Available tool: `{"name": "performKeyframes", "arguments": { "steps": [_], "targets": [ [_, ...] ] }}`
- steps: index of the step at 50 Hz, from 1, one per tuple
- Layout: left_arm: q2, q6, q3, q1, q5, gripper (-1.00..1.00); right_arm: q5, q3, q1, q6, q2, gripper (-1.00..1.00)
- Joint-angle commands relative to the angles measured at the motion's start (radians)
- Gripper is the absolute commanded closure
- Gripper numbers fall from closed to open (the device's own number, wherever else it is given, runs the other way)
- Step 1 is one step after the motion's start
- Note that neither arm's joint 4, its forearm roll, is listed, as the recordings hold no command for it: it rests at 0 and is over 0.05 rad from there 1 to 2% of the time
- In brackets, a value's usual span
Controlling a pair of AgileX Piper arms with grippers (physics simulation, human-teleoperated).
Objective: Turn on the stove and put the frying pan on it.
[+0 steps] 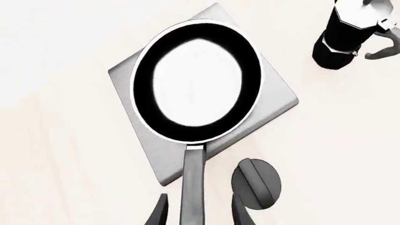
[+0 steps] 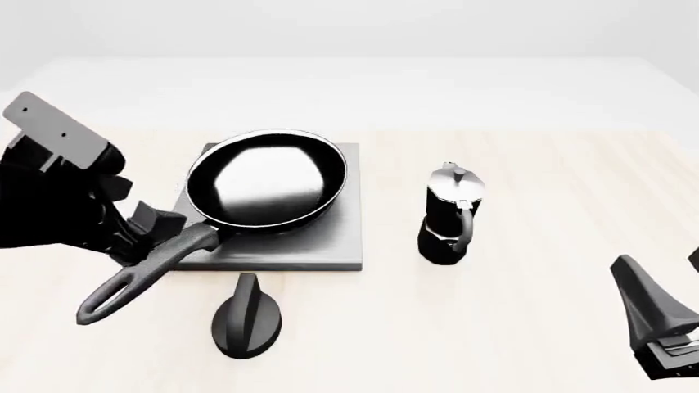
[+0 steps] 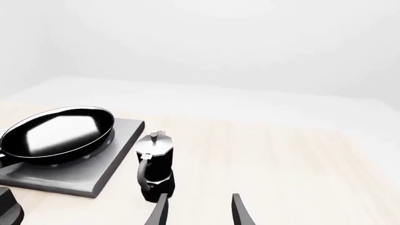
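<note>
The black frying pan (image 2: 265,187) sits tilted on the grey square stove slab (image 2: 327,246), with its handle (image 2: 142,274) pointing toward the front left. My left gripper (image 2: 162,232) straddles the handle near the pan. In the left wrist view its fingers (image 1: 161,211) stand apart on either side of the handle (image 1: 194,183), with gaps, so my left gripper (image 1: 200,196) is open. The black oval knob (image 2: 248,315) lies in front of the slab and beside the handle in the left wrist view (image 1: 256,183). My right gripper (image 2: 664,278) is open and empty at the front right.
A black moka pot (image 2: 448,214) stands just right of the slab and also shows in the right wrist view (image 3: 155,164). The light table (image 2: 546,164) extends behind and to the right.
</note>
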Motion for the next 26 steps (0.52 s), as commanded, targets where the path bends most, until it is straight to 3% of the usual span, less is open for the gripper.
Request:
{"name": "performKeyframes", "arguments": {
  "steps": [1, 8, 16, 26],
  "targets": [
    [-0.175, -0.018, -0.016, -0.034, 0.091, -1.00, -0.010, -0.001, 0.011, 0.000, 0.007, -1.00],
    [-0.266, -0.028, -0.033, -0.058, 0.141, -1.00, 0.004, -0.015, 0.016, -0.004, -0.001, -1.00],
    [-0.327, -0.011, -0.037, -0.031, 0.146, -1.00, 0.020, -0.038, 0.023, -0.001, -0.008, -1.00],
    [-0.440, -0.048, -0.005, 0.001, 0.140, -1.00, 0.035, -0.070, 0.036, -0.004, -0.006, -1.00]
  ]
}}
